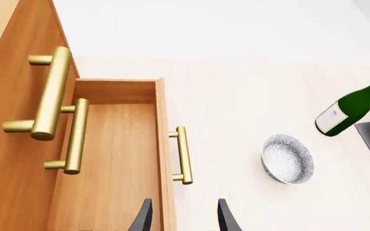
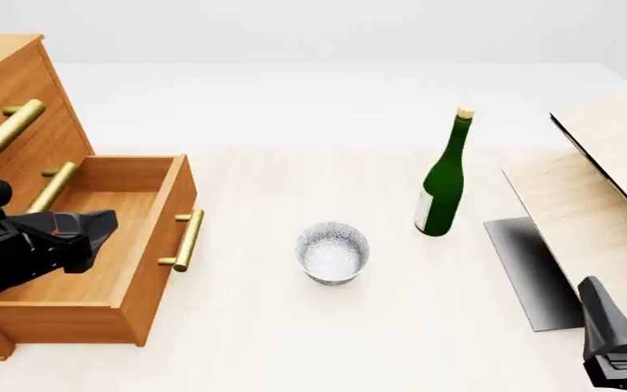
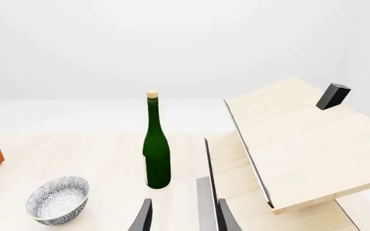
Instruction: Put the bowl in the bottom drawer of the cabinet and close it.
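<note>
Left gripper (image 1: 183, 216) hung over the pulled-out bottom drawer (image 2: 107, 245) of the cabinet (image 2: 9, 90), fingers parted and holding nothing; right gripper (image 3: 183, 216) sat low at the near right of the table (image 2: 291, 343), fingers likewise apart and empty. Bowl (image 2: 332, 251) stood upright on the table, between the drawer's brass handle (image 2: 188, 239) and a green bottle (image 2: 442, 181), touching neither. Pale wooden boards (image 2: 607, 188) lay tilted beyond the bottle.
</note>
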You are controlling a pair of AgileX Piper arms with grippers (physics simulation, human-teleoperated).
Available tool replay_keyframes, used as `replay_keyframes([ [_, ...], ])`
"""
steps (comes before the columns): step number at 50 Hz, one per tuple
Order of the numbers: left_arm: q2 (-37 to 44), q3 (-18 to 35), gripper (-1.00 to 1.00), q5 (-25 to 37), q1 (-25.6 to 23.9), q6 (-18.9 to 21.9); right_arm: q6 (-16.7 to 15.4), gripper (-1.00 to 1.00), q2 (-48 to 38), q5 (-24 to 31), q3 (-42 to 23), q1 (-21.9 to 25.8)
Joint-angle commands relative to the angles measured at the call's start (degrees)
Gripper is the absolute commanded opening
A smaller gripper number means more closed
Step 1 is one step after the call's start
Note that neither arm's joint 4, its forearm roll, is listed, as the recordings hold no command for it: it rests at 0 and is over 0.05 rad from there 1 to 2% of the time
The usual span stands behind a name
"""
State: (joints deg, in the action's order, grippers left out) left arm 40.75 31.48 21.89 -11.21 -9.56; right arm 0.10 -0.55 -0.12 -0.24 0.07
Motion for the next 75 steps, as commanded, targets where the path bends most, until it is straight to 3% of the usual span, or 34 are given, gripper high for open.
replay_keyframes([
  [1, 3.14, -0.21, 1.0, -1.02, 0.62, -0.69, 0.0, 1.0, 0.0, 0.0, 0.0, 0.01],
  [30, 10.99, -3.64, 1.0, -6.83, 2.13, -0.97, 0.0, 1.0, 0.03, 0.0, 0.0, 0.0],
  [75, 19.39, -7.01, 1.0, -13.26, -0.13, -1.03, 0.0, 1.0, -0.01, 0.0, 0.0, 0.0],
])
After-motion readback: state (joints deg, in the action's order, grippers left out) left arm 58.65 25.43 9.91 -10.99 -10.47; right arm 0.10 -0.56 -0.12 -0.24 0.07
